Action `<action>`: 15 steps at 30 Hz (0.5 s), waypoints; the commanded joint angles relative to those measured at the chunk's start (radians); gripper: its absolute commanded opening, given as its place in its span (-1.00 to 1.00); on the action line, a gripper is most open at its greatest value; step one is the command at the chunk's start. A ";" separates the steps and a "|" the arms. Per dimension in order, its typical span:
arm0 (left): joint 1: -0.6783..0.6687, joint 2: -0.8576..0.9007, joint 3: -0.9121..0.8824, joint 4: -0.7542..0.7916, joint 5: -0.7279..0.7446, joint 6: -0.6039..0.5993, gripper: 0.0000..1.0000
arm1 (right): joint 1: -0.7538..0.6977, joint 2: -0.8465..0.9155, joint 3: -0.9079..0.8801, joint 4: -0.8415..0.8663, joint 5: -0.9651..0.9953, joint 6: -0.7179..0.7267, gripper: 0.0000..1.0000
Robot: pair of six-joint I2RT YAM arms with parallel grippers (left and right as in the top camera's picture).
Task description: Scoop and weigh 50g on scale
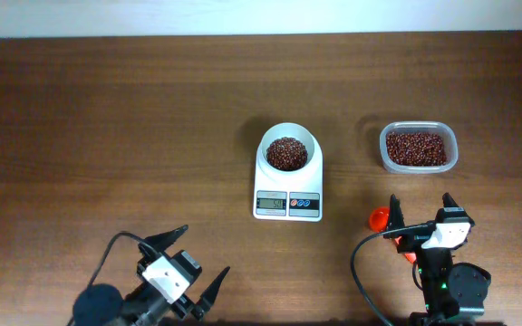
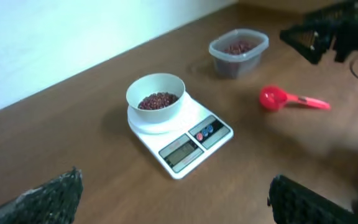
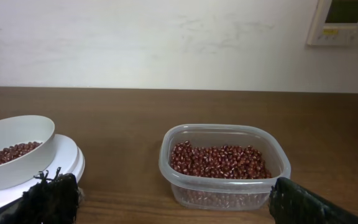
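Dark wood-grain tabletop [image 1: 107, 118] backs onto a pale wall. Both arms sit at its near edge. The left pincer [image 1: 207, 250] and the right pincer [image 1: 420, 201] each have their fingers wide apart and hold nothing. Ahead of the right pincer and off to its left stands the small white digital kitchen scale [image 1: 287, 186]. Its round bowl already carries a heap of small red-brown beans [image 1: 286, 153]. Straight ahead of that pincer lies the clear rounded plastic tub [image 1: 382, 154] with the stock. The orange-red plastic measuring scoop [image 2: 284, 99] lies beside and partly beneath the right pincer's left finger.

The step looks like taking up the scoop. To do it well, come down over the handle rather than the cup, close squarely across it, keep the cup level, and add little at a time.

Overhead, the pincer hides part of the scoop. The left wrist view shows it whole, cup towards the scale and handle pointing away. The right wrist view misses it but shows the tub's fill from the side. No view makes the display legible.
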 commanded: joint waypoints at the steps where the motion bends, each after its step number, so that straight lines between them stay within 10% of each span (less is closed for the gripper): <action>1: 0.012 -0.098 -0.133 0.119 0.003 -0.089 0.98 | -0.003 -0.011 -0.007 -0.004 0.008 0.000 0.98; 15: 0.013 -0.101 -0.473 0.699 -0.255 -0.245 0.98 | -0.003 -0.011 -0.007 -0.004 0.008 0.000 0.98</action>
